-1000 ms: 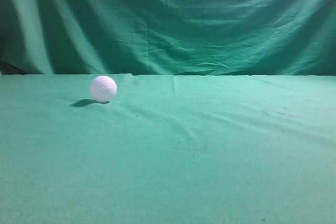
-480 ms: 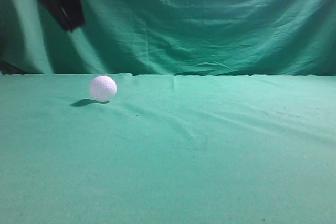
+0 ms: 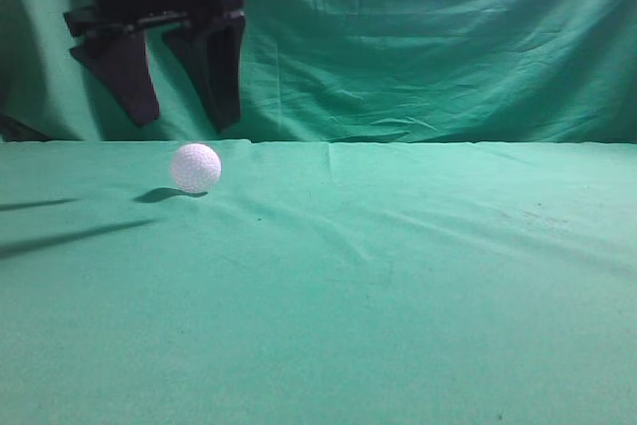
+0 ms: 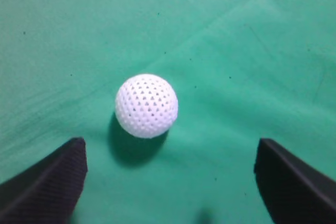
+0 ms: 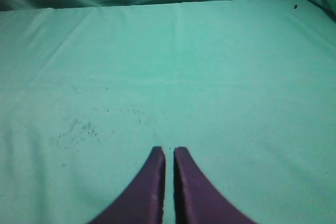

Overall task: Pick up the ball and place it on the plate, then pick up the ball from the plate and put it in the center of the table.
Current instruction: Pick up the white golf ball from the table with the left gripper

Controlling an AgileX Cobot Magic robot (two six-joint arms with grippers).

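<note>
One ball (image 3: 195, 167) is present, white and dimpled, resting on the green bench (image 3: 398, 286) at its left rear, near the backdrop (image 3: 418, 47). Being round, it shows no long axis or heading. Two grippers are seen. The left gripper (image 3: 184, 121) hangs above the ball, jaws spread wide, clear of it and holding nothing; the wrist view shows the ball (image 4: 146, 105) ahead of the two fingers (image 4: 50, 179). The right gripper (image 5: 169, 156) has jaws nearly together, a thin slit between, empty, above bare cloth.
</note>
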